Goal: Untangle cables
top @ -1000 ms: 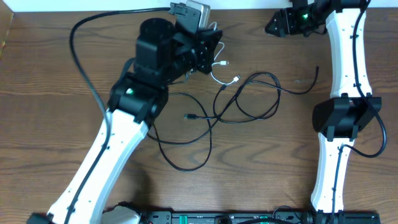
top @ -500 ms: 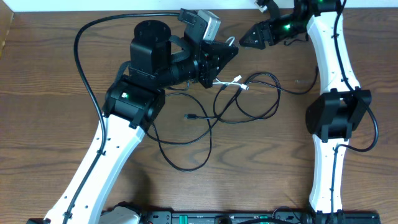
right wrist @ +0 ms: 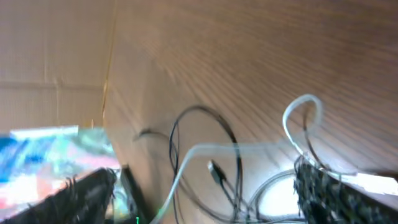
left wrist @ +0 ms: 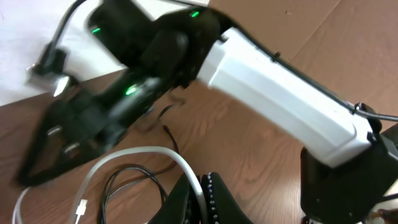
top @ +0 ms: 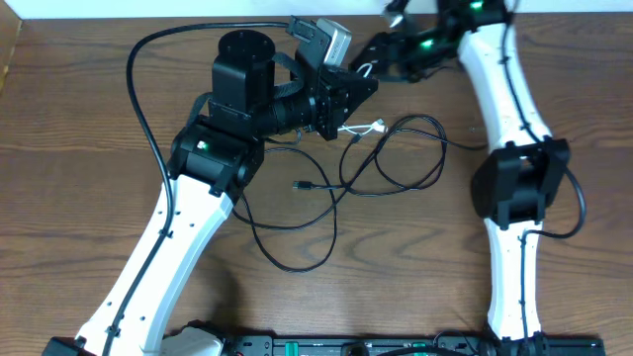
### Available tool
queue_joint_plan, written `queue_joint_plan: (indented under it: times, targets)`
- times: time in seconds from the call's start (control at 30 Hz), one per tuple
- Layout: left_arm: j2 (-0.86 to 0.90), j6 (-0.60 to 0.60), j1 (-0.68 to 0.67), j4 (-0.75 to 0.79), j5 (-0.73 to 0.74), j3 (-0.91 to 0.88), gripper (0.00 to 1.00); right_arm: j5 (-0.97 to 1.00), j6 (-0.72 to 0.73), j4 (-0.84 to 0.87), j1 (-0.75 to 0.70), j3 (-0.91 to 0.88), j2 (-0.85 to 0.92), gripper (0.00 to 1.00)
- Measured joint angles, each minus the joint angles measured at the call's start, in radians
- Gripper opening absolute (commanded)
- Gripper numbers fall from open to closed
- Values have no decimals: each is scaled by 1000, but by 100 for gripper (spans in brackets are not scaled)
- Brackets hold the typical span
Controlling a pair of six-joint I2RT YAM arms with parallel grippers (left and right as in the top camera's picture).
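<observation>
Cables [top: 346,188] partly under left hand [top: 364,87], white cable [left wrist: 149,150] pinched, right hand [top: 381,51] blurred

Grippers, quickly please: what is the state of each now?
Left gripper: jaws closed on the white cable.
Right gripper: jaws open, holding nothing.

A robotics lab rig: a wood-grain bench [top: 79,178] carrying white-and-black robot arms [top: 168,247], with cardboard [left wrist: 348,37] panels beside it.
</observation>
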Motion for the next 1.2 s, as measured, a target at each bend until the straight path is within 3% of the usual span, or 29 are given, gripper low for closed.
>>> queue_joint_plan:
  times: [0.1, 0.23, 0.27, 0.37, 0.43, 0.6, 0.63, 0.7, 0.8, 0.87, 1.0, 1.2]
  targets:
    - [0, 0, 0, 0, 0, 0, 7, 28, 126, 101, 48, -69, 0, 89]
    - [0, 0, 0, 0, 3, 0, 8, 47, 239, 200, 101, -154, 0, 66]
    - [0, 0, 0, 0, 2, 0, 7, 51, 256, 218, 110, -171, 0, 58]
    - [0, 0, 0, 1, 2, 0, 7, 58, 291, 245, 128, -198, 0, 20]
    - [0, 0, 0, 1, 2, 0, 7, 61, 312, 249, 132, -201, 0, 1]
    - [0, 0, 0, 1, 2, 0, 8, 35, 322, 304, 121, -202, 0, 1]
    - [0, 0, 0, 1, 2, 0, 13, 16, 323, 330, 113, -202, 0, 1]
    - [0, 2, 0, 1, 2, 0, 33, -32, 325, 389, 90, -201, -1, 1]
    - [0, 0, 0, 1, -6, 0, 73, -95, 362, 481, 25, -201, -14, 1]
    - [0, 0, 0, 0, -22, 0, 87, -129, 406, 555, -38, -200, -35, 1]
    - [0, 0, 0, -2, -60, 0, 90, -182, 526, 717, -194, -198, -109, 1]
    - [0, 0, 0, -5, -84, 0, 91, -205, 642, 791, -446, -180, -259, 1]
